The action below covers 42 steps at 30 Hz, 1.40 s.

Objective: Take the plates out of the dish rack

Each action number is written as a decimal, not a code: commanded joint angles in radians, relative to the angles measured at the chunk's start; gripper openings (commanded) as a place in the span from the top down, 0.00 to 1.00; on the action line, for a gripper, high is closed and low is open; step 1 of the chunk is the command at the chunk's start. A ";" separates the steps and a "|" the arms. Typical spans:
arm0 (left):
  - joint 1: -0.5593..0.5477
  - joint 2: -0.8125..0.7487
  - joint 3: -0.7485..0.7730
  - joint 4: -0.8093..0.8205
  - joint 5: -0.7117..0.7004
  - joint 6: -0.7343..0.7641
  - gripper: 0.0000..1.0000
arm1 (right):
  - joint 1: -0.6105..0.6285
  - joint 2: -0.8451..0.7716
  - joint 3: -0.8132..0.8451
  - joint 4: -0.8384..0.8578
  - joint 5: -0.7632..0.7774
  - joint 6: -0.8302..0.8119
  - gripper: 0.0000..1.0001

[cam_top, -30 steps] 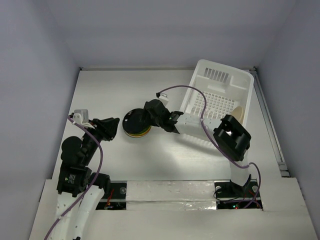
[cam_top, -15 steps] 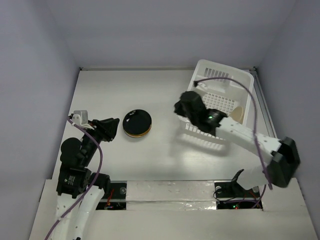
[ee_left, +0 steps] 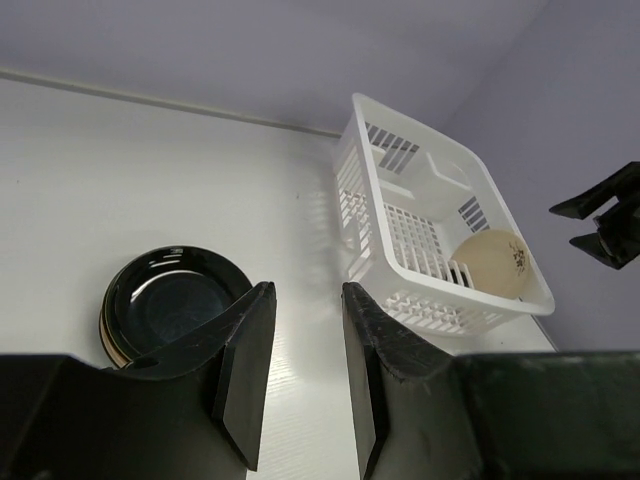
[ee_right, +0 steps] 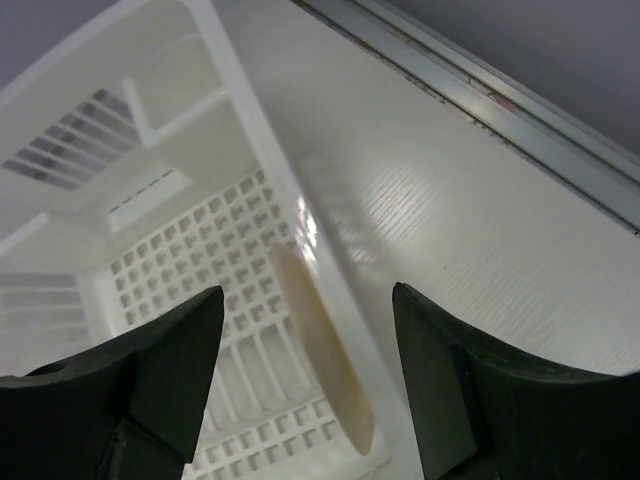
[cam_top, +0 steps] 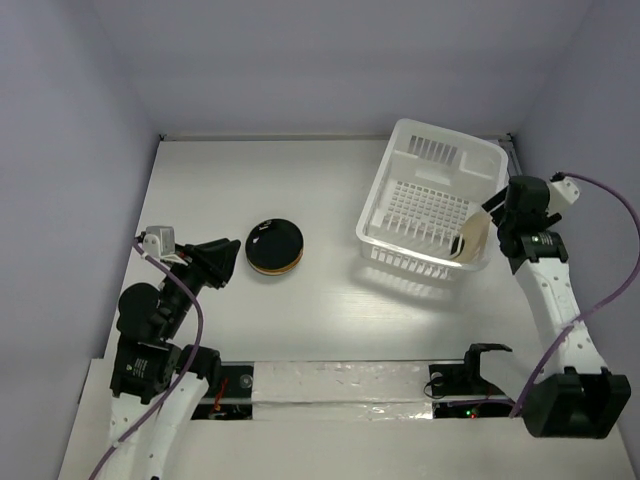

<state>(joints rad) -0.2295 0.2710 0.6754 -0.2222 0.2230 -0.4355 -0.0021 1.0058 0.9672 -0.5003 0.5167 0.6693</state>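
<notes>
The white dish rack [cam_top: 432, 176] stands at the back right of the table. One cream plate [cam_top: 473, 236] leans on edge against its right inner wall. My right gripper [cam_top: 497, 214] is open and empty just above that plate. In the right wrist view the plate [ee_right: 322, 352] stands edge-on between my open fingers [ee_right: 170, 360], untouched, with the gripper [ee_right: 308, 296] straddling the rack's wall [ee_right: 262, 150]. A stack of plates [cam_top: 274, 246] with a dark one on top lies mid-table. My left gripper [cam_top: 217, 262] is open and empty beside the stack [ee_left: 170, 305].
A metal rail [ee_right: 480, 110] runs along the table's right edge close behind the rack. Grey walls enclose the table on three sides. In the left wrist view the rack [ee_left: 400, 240], the cream plate [ee_left: 492, 262] and the right gripper [ee_left: 605, 220] show far off.
My right arm has left the dark plate on the stack and swung right across the rack to its right wall, above the cream plate. The left arm has barely moved.
</notes>
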 commanded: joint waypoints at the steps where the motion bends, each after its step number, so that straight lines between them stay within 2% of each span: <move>1: -0.013 -0.018 0.004 0.044 0.009 0.003 0.70 | -0.120 0.098 0.067 0.000 -0.094 -0.089 0.25; 6: -0.024 -0.029 0.004 0.041 0.003 0.001 0.70 | -0.151 0.285 0.137 0.075 -0.199 -0.149 0.21; 11: -0.033 -0.032 0.004 0.043 0.003 0.001 0.70 | -0.151 0.390 0.194 0.117 -0.285 -0.217 0.24; 14: -0.033 -0.033 0.003 0.043 0.004 0.001 0.69 | -0.151 0.465 0.232 0.108 -0.276 -0.241 0.30; 17: -0.033 -0.032 0.004 0.041 -0.001 0.003 0.69 | -0.151 0.540 0.277 0.097 -0.282 -0.281 0.43; 20: -0.033 -0.029 0.004 0.040 -0.004 0.001 0.69 | -0.151 0.579 0.303 0.121 -0.300 -0.358 0.66; 27: -0.033 -0.019 0.004 0.037 -0.016 -0.003 0.70 | -0.151 0.657 0.399 0.170 -0.363 -0.534 0.69; 29: -0.033 -0.015 0.004 0.035 -0.019 -0.003 0.70 | -0.151 0.666 0.429 0.183 -0.368 -0.551 0.61; 30: -0.033 -0.015 0.004 0.035 -0.020 -0.003 0.70 | -0.151 0.668 0.439 0.189 -0.356 -0.551 0.48; 31: -0.033 -0.013 0.004 0.035 -0.020 -0.005 0.70 | -0.151 0.660 0.450 0.190 -0.340 -0.550 0.43; 34: -0.033 -0.006 0.004 0.037 -0.014 -0.003 0.70 | -0.151 0.617 0.496 0.149 -0.241 -0.515 0.19; 37: -0.033 -0.006 0.004 0.037 -0.010 -0.005 0.70 | -0.151 0.555 0.507 0.118 -0.157 -0.456 0.16; 38: -0.033 -0.007 0.004 0.037 -0.010 -0.003 0.70 | -0.141 0.501 0.504 0.109 -0.127 -0.445 0.17; 41: -0.033 -0.012 0.004 0.038 -0.010 -0.003 0.70 | -0.089 0.404 0.450 0.082 -0.116 -0.412 0.35; 42: -0.033 -0.012 0.004 0.038 -0.010 -0.002 0.70 | -0.076 0.342 0.411 0.053 -0.124 -0.401 0.53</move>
<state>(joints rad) -0.2565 0.2546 0.6754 -0.2226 0.2089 -0.4358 -0.1322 1.4998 1.4094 -0.4137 0.3378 0.2138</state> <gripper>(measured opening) 0.305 0.603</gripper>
